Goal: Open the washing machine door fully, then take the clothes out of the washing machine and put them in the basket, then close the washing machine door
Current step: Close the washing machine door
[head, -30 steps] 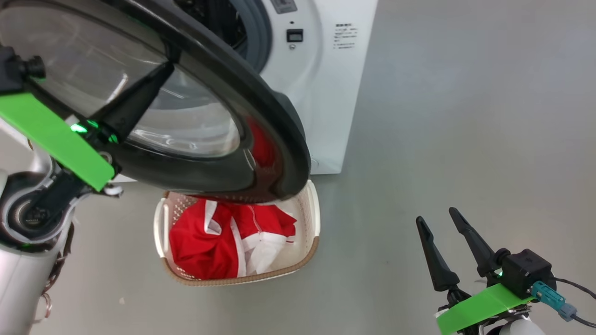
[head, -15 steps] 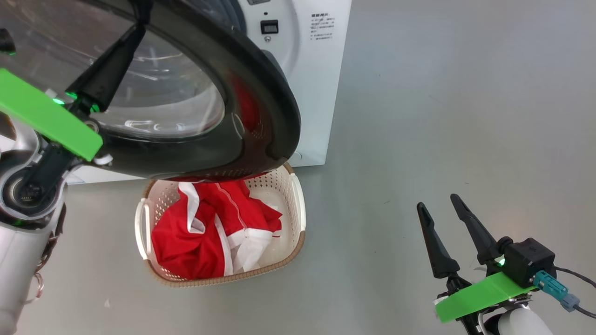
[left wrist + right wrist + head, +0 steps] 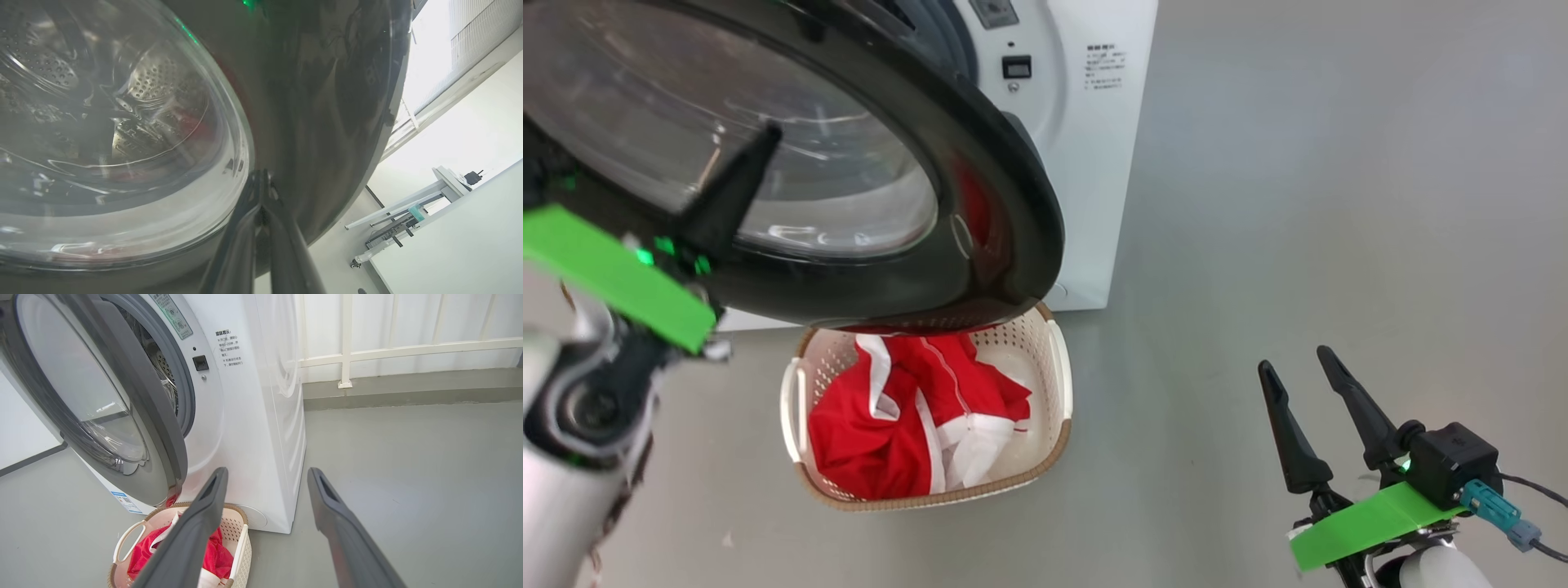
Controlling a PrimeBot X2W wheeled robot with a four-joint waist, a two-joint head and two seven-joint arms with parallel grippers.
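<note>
Grey floor (image 3: 1298, 204) bears the basket (image 3: 1058, 384) of clothes (image 3: 874, 441); my clenched left gripper (image 3: 261, 176) presses the washing machine door (image 3: 996, 188) to shut it, right gripper (image 3: 1294, 360) idle, spread.

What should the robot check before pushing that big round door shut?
1. Clothes in the basket: ok.
2. Washing machine emptied: cannot tell; its inside is mostly hidden.
3. Left gripper shut, tips at the washing machine door: ok.
4. Right gripper open, apart from the door: ok.
5. Door swings clear of the basket: cannot tell; its rim overhangs the basket in the head view.
</note>
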